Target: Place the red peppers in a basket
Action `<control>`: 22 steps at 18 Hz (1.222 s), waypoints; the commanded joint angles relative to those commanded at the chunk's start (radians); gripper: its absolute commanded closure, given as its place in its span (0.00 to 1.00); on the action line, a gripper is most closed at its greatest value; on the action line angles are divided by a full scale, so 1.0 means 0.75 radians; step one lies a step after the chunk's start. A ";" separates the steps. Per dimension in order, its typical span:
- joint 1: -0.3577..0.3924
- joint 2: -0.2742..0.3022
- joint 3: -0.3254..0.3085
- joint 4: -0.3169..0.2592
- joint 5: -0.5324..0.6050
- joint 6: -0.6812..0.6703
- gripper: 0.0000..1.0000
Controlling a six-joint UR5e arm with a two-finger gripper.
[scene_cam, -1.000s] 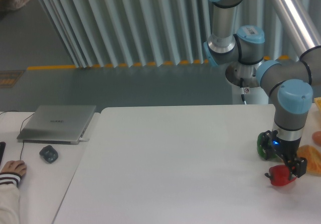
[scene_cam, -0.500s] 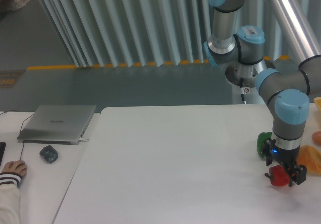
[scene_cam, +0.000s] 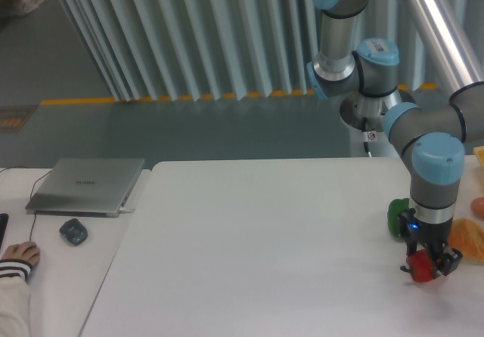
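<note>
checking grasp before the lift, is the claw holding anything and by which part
The claw sits down around the red pepper, fingers on its two sides near the top. Whether it is clamped cannot be told.

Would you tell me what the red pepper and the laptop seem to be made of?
The red pepper, sitting in the pincer, looks like glossy plastic, judging by its uniform shine, though that is uncertain. The laptop looks like matte brushed metal, being evenly silver-grey.

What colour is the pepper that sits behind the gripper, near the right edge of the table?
Green. The green pepper shows clearly in the fixed camera view, behind the gripper.
</note>
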 joint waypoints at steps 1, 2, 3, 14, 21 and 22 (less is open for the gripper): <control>0.004 0.016 0.000 -0.004 -0.002 -0.002 0.47; 0.006 0.033 0.000 -0.006 -0.002 -0.002 0.47; 0.014 0.053 -0.002 -0.008 -0.002 -0.002 0.47; 0.540 0.288 -0.012 -0.117 -0.339 -0.014 0.46; 0.848 0.238 -0.010 -0.094 -0.335 0.351 0.46; 0.899 0.201 -0.002 -0.090 -0.333 0.532 0.46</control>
